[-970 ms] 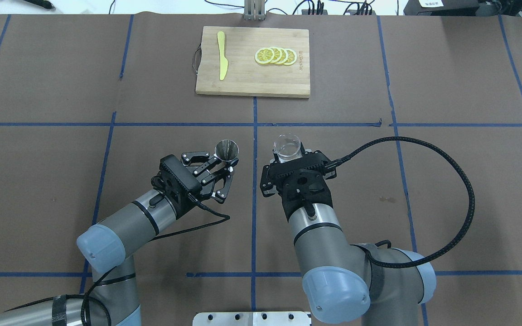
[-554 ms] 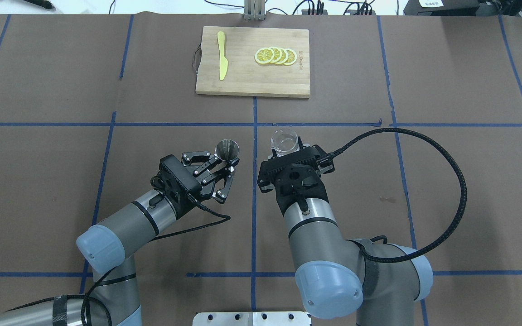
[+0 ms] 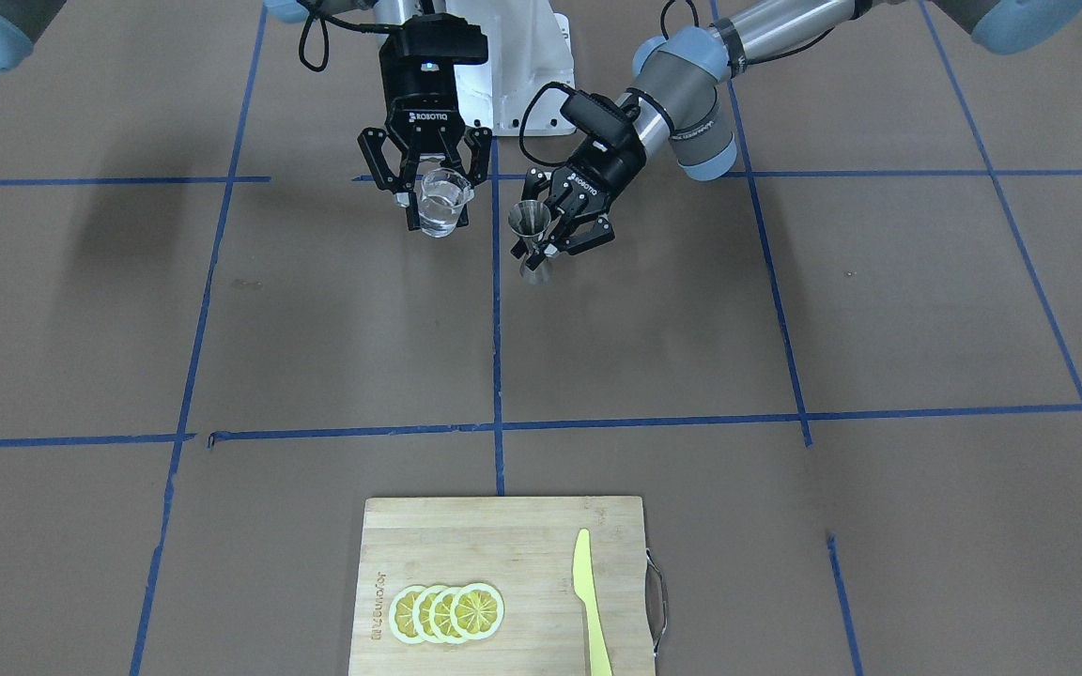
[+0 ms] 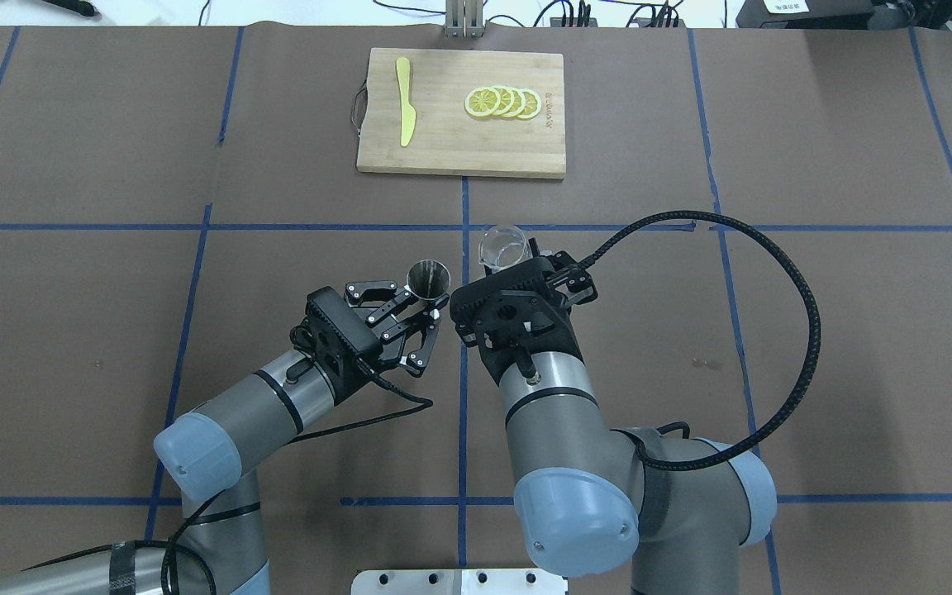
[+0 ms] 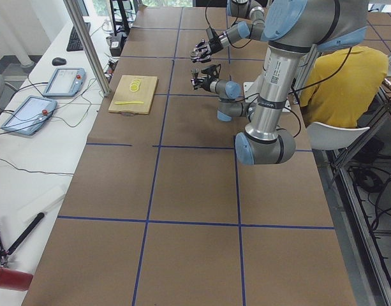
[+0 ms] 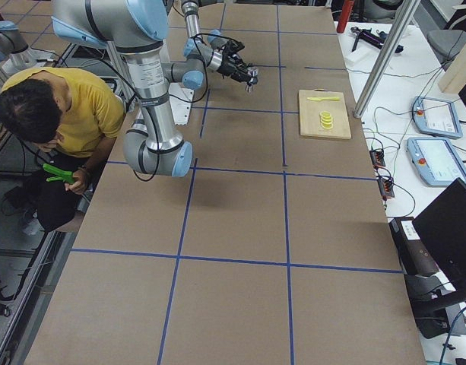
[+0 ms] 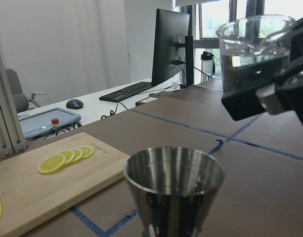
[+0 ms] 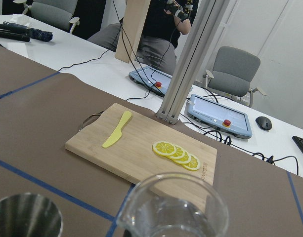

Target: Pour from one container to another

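Note:
A steel jigger [image 4: 428, 278] is held off the table with my left gripper [image 4: 424, 306] shut on its waist; it also shows in the front view as the jigger [image 3: 531, 240] in the left gripper [image 3: 552, 240]. My right gripper [image 4: 519, 266] is shut on a clear glass beaker [image 4: 499, 246] with some clear liquid in it, close to the right of the jigger and a little higher. The left wrist view has the jigger's open mouth [image 7: 174, 174] low in the middle and the beaker [image 7: 255, 47] at upper right. In the right wrist view the beaker's rim [image 8: 173, 210] is beside the jigger [image 8: 25, 216].
A wooden cutting board [image 4: 459, 145] lies at the far middle of the table with lemon slices [image 4: 502, 102] and a yellow plastic knife [image 4: 404, 101] on it. A black cable [image 4: 798, 281] loops out to the right of the right wrist. A person in a yellow shirt [image 6: 77, 106] sits behind the robot.
My right arm has carried the beaker left and a little farther away, closing the gap to the jigger. The left arm has shifted the jigger slightly right.

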